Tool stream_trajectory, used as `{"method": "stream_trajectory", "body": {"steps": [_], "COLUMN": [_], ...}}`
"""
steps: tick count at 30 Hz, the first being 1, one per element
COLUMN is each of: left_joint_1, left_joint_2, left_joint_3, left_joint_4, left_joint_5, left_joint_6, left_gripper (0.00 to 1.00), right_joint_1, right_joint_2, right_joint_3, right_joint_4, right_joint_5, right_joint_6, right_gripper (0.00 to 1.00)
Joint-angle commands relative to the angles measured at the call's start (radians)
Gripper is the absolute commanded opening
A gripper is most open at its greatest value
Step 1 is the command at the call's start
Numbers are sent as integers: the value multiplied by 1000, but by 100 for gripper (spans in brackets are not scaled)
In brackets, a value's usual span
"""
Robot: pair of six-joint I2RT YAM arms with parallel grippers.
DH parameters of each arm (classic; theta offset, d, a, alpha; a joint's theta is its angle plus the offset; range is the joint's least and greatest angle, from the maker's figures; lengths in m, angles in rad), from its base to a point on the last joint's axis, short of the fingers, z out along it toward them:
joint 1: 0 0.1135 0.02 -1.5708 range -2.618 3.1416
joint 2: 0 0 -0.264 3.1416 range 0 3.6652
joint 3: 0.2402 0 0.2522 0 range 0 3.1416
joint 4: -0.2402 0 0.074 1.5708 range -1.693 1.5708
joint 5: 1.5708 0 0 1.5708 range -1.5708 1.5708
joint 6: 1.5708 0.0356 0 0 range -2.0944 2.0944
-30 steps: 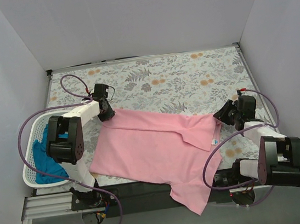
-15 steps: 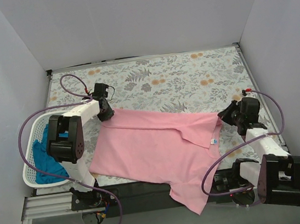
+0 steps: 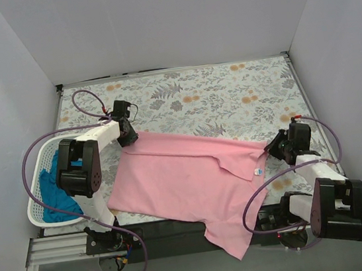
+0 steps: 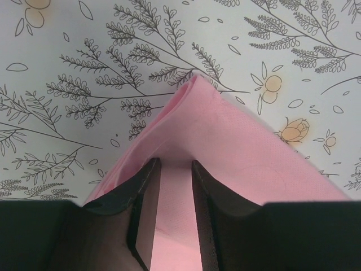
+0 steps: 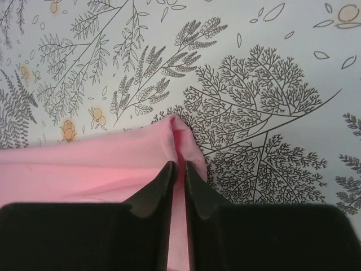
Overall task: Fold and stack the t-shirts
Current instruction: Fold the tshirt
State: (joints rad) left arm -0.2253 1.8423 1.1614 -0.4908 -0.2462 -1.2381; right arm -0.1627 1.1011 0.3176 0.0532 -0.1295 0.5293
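Observation:
The light pink t-shirt (image 3: pixel 186 175) lies spread across the floral table, one part hanging over the near edge. My left gripper (image 3: pixel 130 140) is at its far-left corner, partly open around a peaked fold of pink cloth (image 4: pixel 237 152) that runs between the fingers (image 4: pixel 174 162). My right gripper (image 3: pixel 271 148) is at the shirt's right corner, its jaws nearly together on a bunched ridge of pink fabric (image 5: pixel 101 164) at the tips (image 5: pixel 179 164). A small white tag shows near that corner. The teal-blue t-shirt (image 3: pixel 55 192) lies crumpled in the basket at the left.
A white lattice basket (image 3: pixel 34 178) stands at the table's left edge beside the left arm. White walls close in the back and both sides. The floral tablecloth (image 3: pixel 229 96) shows bare behind the pink shirt. Purple cables loop over both arms.
My right gripper has moved right and slightly nearer, pulling the shirt's right corner outward and stretching the cloth flatter. The left gripper has stayed at the far-left corner.

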Motion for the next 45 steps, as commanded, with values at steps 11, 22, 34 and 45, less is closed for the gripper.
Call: {"method": "stream_trajectory", "body": {"steps": [11, 22, 34, 45], "left_joint_1": [15, 0, -8, -8], "left_joint_2": [-139, -397, -585, -551], "left_joint_3": [-52, -159, -324, -318], "left_joint_4": [38, 87, 123, 121], "left_joint_5": [42, -7, -137, -111], "left_joint_6": [29, 31, 9, 12], "left_gripper": [47, 57, 54, 53], "right_joint_1": [90, 682, 1055, 1055], "right_joint_2": [-174, -166, 341, 471], "right_joint_3": [176, 270, 580, 638], "right_joint_4": [-340, -417, -434, -512], "right_joint_5": [13, 224, 392, 534], "right_joint_6": [-172, -158, -264, -285], "right_gripper": [48, 35, 30, 31]}}
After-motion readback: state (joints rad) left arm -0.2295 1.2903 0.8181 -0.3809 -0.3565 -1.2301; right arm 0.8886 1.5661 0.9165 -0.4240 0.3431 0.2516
